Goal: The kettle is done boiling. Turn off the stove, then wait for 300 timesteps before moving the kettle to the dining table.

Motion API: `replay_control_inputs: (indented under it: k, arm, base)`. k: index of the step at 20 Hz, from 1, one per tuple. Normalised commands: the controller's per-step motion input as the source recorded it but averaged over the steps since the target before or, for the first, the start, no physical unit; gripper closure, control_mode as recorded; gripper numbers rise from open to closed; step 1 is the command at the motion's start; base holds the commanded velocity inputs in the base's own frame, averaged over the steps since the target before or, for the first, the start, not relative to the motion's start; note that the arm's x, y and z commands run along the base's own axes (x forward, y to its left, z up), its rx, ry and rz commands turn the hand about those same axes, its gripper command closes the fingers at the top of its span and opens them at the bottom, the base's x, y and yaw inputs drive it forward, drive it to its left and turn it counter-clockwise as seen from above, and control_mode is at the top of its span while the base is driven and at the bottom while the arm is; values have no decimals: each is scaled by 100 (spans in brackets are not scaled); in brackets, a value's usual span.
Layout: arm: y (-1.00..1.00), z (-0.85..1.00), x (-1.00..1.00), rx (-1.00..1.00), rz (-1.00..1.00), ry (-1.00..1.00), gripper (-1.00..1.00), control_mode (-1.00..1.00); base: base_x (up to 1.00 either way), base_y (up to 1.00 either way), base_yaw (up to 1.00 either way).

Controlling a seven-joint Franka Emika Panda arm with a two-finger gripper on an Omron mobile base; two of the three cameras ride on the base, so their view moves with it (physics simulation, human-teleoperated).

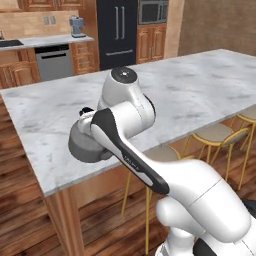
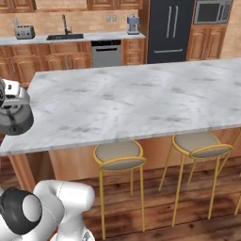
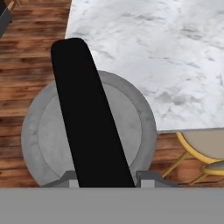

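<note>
I've got the gripper point(image 3: 105, 186) clamped on the kettle's point(image 3: 87, 135) dark handle, kettle hanging off the corner edge of the dining table point(image 1: 200, 85) surface, prob. to carry it over w/o scraping the marble.

Marble dining table point(image 1: 200, 95) is seen forward-down from behind-left and behind-right point(image 2: 141, 99); shared: tabletop, stools point(image 2: 117, 157). Kettle point(image 3: 87, 131) is viewed close, straight down, in hand view.

one squat grey metal kettle point(image 1: 86, 143) with a black arched handle, one long white-grey marble-topped island point(image 2: 141, 101), three round cushioned stools with yellow legs point(image 2: 117, 156), one black double-door refrigerator point(image 2: 169, 30).
</note>
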Motion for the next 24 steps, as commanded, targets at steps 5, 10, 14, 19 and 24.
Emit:
replay_control_inputs:
  k: [5,10,14,19,24]
  arm:
    - [0,0,0,0,0,0,100,100]
    - [0,0,0,0,0,0,100,100]
    - [-5,0,8,0,0,0,100,-100]
    - [-24,0,19,2,0,0,100,-100]
    - [-28,0,18,3,0,0,100,-100]
  base:
    - [29,-16,17]
    - [3,0,0]
    - [6,0,0]
    - [0,0,0]
    - [0,0,0]
